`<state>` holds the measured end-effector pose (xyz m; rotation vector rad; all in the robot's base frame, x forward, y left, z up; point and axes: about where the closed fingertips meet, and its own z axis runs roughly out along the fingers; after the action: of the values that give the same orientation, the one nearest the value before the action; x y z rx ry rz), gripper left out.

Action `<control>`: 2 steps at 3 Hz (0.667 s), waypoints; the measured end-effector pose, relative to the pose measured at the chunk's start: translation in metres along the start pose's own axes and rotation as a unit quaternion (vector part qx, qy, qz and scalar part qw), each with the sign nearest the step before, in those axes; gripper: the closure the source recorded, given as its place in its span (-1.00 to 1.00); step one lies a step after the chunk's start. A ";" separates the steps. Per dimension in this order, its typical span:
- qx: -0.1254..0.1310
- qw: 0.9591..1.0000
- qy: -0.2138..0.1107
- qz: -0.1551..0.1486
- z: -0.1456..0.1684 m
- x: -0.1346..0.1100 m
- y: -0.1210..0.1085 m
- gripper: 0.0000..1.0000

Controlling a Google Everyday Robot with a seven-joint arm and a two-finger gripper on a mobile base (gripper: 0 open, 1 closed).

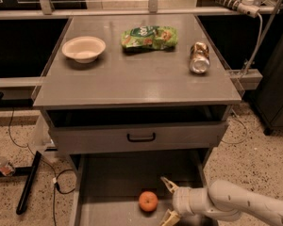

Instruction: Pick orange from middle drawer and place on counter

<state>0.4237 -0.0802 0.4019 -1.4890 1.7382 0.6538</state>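
The orange (148,201) lies on the floor of the open middle drawer (113,182), near the bottom middle of the camera view. My gripper (168,200) reaches in from the lower right on a white arm and sits just right of the orange, its two pale fingers spread open, one above and one below, not touching the fruit. The grey counter (137,69) spans the top of the cabinet above.
On the counter stand a white bowl (84,49) at back left, a green snack bag (149,36) at back middle and a tipped can (199,58) at right. A grey drawer front with a black handle (141,137) overhangs the open drawer. Cables and a black bar lie on the floor at left.
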 end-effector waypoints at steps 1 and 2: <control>0.018 1.000 0.010 -0.007 0.017 0.009 0.000 -1.00; 0.037 0.999 0.022 -0.004 0.032 0.016 -0.005 -1.00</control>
<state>0.4340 -0.0662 0.3704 -1.4683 1.7691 0.5499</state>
